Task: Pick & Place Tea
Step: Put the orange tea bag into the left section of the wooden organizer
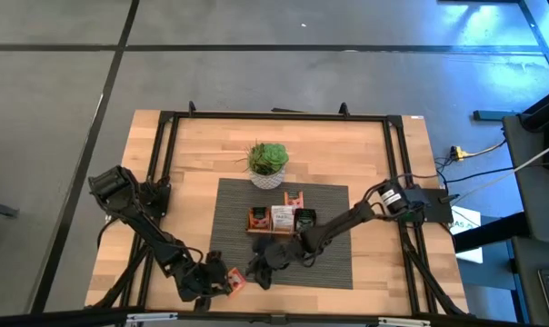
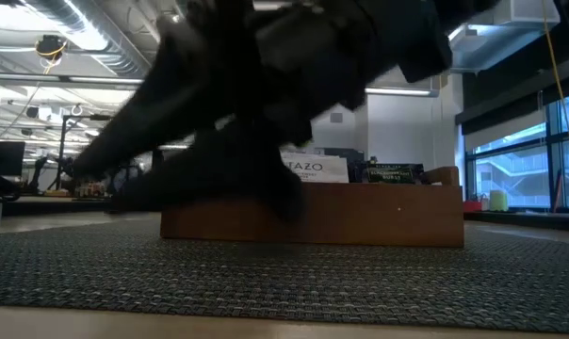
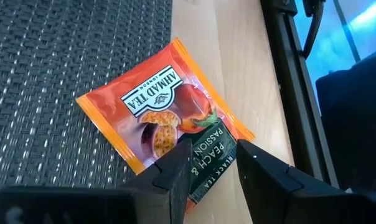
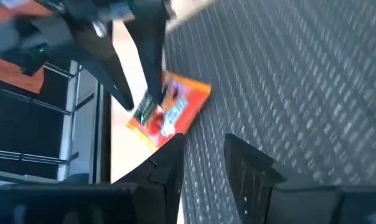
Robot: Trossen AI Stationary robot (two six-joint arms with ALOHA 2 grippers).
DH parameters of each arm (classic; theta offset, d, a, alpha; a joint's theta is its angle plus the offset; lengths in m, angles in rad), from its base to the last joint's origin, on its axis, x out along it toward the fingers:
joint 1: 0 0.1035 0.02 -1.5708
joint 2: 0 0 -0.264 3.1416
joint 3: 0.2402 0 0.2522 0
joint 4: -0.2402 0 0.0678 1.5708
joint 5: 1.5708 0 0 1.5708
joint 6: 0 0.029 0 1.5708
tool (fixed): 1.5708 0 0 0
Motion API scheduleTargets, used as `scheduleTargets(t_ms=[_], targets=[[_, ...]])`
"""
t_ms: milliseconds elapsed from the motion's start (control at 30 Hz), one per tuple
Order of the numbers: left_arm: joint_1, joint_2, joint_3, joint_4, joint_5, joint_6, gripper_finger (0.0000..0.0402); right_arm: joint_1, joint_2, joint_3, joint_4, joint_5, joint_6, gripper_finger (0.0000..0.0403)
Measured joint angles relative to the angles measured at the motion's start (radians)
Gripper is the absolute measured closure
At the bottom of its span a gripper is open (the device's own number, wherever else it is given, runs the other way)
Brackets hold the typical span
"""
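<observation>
An orange-red sachet (image 3: 157, 118) printed AHMAD TEA lies flat at the mat's near left corner, half on the woven mat and half on bare wood (image 1: 235, 282). My left gripper (image 3: 214, 165) is open and low over it, one finger on each side of its dark green end (image 3: 206, 163). My right gripper (image 4: 203, 158) is open over the mat just to the sachet's right (image 1: 259, 272). It looks at the sachet (image 4: 172, 112) and at the left fingers (image 4: 144, 93). More sachets stand in the wooden tray (image 1: 281, 219). My left gripper comes at the sachet from above, slanting down, and its fingertips (image 3: 175, 171) overlap the dark green end. I cannot tell whether they touch it. The sachet lies flat and is not lifted.
A dark woven mat (image 1: 284, 254) covers the table's middle. The tray (image 2: 313, 215) sits on it with a TAZO sachet (image 2: 313, 169) upright inside. A potted plant (image 1: 268, 165) stands at the mat's far edge. A black frame rail (image 3: 287, 81) runs close by the sachet.
</observation>
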Motion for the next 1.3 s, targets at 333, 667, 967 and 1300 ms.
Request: scheduleTargets(t_ms=[333,667,967,1300], targets=[[0.03,0.0,0.001,0.008,-0.055,-0.006,0.0276,0.013,0.042,0.003,0.031,0.007,0.133,0.0286],[0.032,0.001,0.0,0.026,-0.088,-0.006,0.0276,0.01,0.043,0.003,0.035,-0.032,0.188,0.0284],[0.032,0.001,0.001,0.029,-0.087,-0.032,0.0276,0.011,0.048,0.0,0.108,-0.054,0.206,0.0251],[0.025,0.0,0.001,0.026,-0.082,-0.059,0.0277,0.008,0.049,0.0,0.126,-0.09,0.207,0.0247]])
